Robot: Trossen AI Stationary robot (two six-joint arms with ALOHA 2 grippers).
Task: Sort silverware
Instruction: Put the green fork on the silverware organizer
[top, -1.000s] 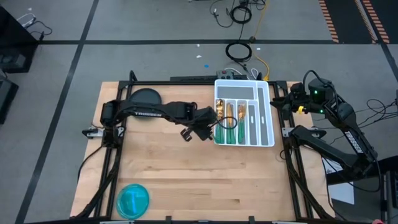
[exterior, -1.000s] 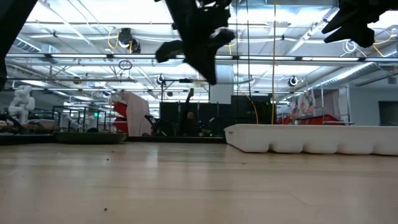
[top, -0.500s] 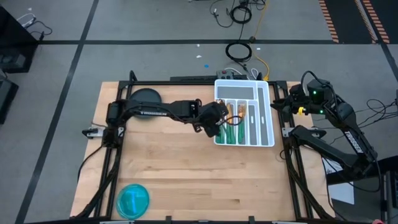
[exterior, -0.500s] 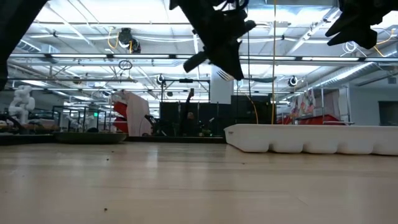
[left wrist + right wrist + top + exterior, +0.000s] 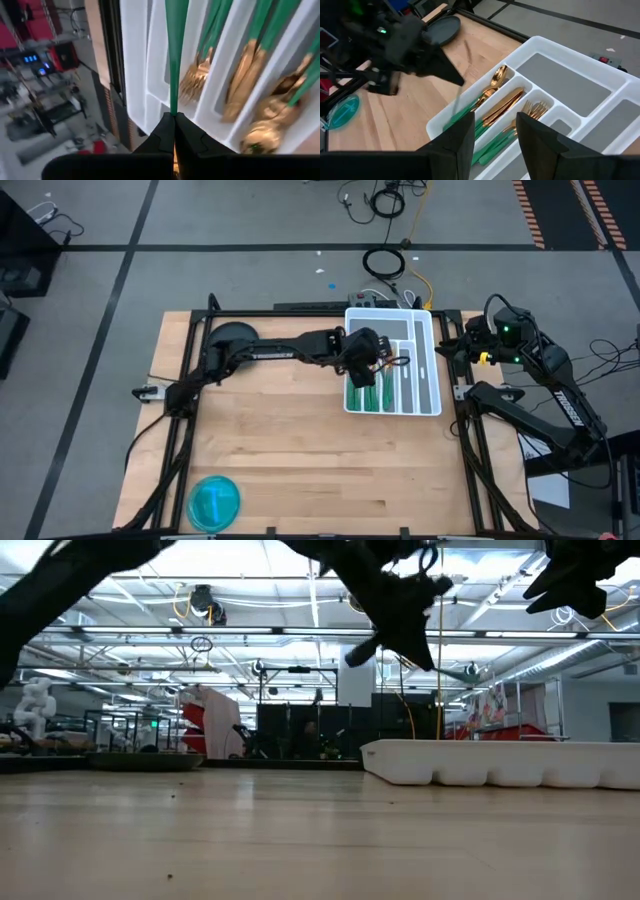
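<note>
My left gripper point(image 5: 378, 362) hangs over the left compartments of the white tray point(image 5: 428, 395), shut on one piece of silverware. Its slim green handle point(image 5: 176, 55) sticks out ahead of the fingertips; its head is hidden by the fingers. Below it, gold spoons point(image 5: 496, 76), knives point(image 5: 502, 106) and forks point(image 5: 534, 109) lie in the tray's slots, green handles toward the near edge. In the low view the left gripper point(image 5: 405, 625) is well above the tray point(image 5: 500, 762). My right gripper point(image 5: 495, 145) waits open, high off the table's far right corner point(image 5: 478, 345). My left gripper pinches the narrow end of the green handle point(image 5: 174, 111) between its two shut fingertips. The handle runs on in line with the fingers, out toward the table's right. The fingers slant down from the table's left. The piece is lifted clear above the tray.
A dark round plate point(image 5: 232, 338) sits at the far left, partly under the left arm. A teal round lid point(image 5: 214, 502) lies near the front left corner. The tray's wide far-right compartments point(image 5: 560, 75) hold nothing.
My left gripper has travelled toward the table's right edge, from beside the tray's left wall to over its compartments, rolling its wrist on the way. It has stayed shut on the green-handled piece, which has gone with it, clear of the table.
</note>
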